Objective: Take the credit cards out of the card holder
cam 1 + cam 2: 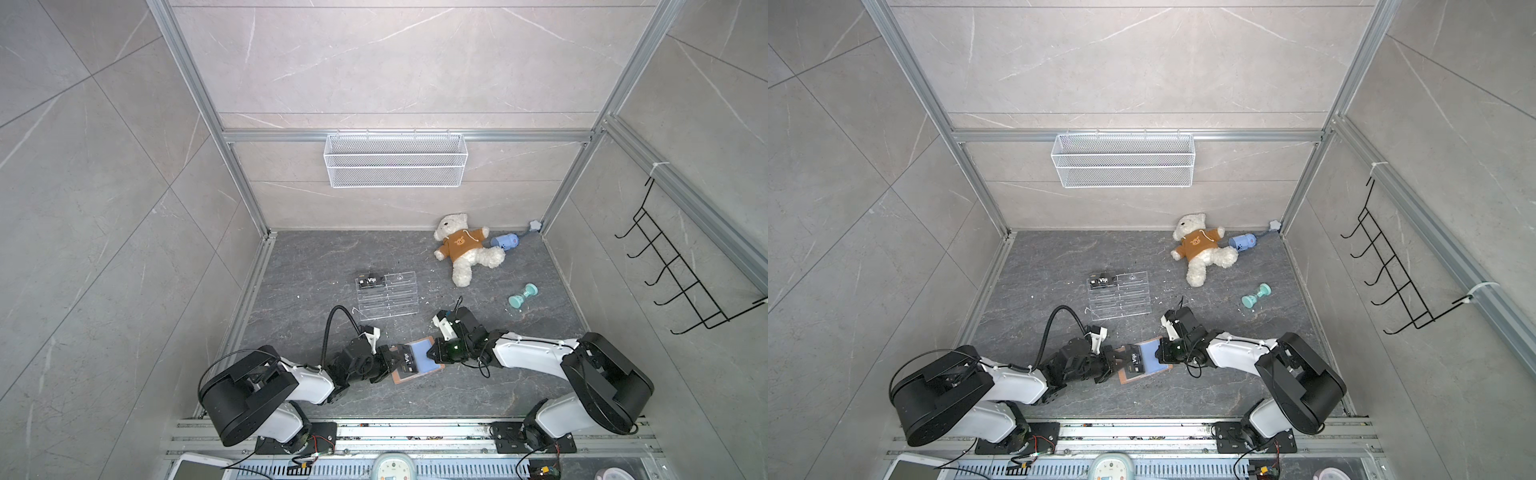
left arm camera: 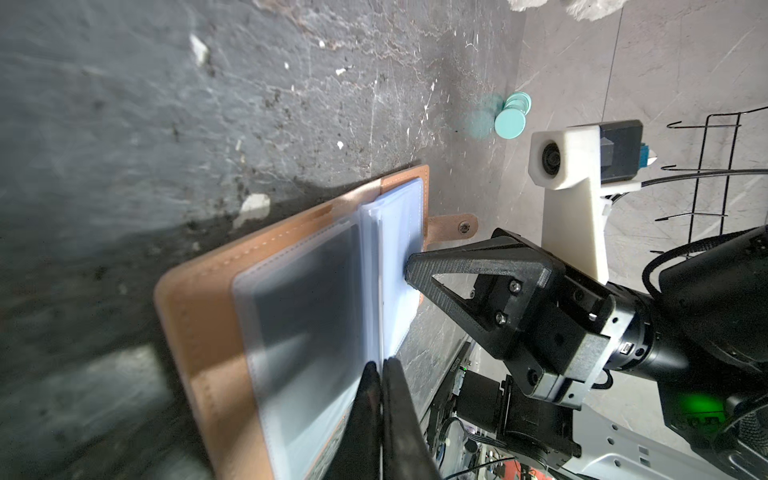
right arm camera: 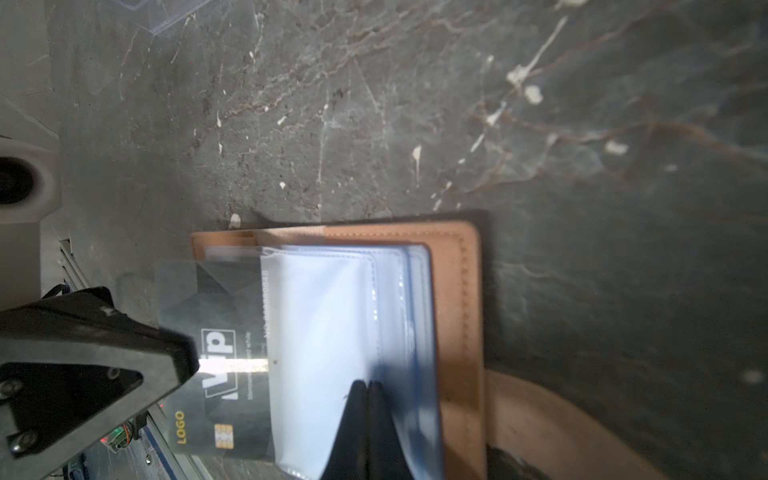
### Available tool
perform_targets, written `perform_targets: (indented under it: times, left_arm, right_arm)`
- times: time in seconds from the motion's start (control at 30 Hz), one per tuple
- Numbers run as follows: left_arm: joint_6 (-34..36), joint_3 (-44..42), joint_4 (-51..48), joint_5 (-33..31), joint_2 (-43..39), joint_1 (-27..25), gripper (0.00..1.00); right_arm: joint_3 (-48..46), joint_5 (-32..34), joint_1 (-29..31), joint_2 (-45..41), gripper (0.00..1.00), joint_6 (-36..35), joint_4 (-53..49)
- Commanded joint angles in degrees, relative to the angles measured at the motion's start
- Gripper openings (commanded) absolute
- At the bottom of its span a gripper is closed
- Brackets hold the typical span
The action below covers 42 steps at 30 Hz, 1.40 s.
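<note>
Teddy [image 1: 461, 249], dumbbell [image 1: 523, 296], rack [image 1: 386, 297] lie beyond card holder [image 1: 420, 356].

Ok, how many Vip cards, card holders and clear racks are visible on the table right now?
Clear rack: 1
Card holder: 1
Vip cards: 2, one on the rack, one in the holder
Total: 4
</note>
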Motion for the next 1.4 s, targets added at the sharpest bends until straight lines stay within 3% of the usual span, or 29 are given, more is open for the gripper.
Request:
perform_targets:
  times: [0.0, 1.17, 1.37]
  left_arm:
    - [3.67, 0.12, -5.54, 0.32, -3.12, 0.65, 0.0]
    - [14.07, 6.86, -27.23, 3.98, -14.86, 3.07, 0.0]
    - [16.43, 8.5, -31.3, 3.81, -16.65, 3.1, 0.0]
  right_arm:
    - [-0.87, 0.49, -0.02, -0.8, 0.0, -1.33, -2.99]
    - [3.26, 2.77, -0.03, -5.23, 0.0, -0.62, -9.31]
    - [4.07, 3.56, -0.02, -7.04, 0.07, -1.29, -10.73]
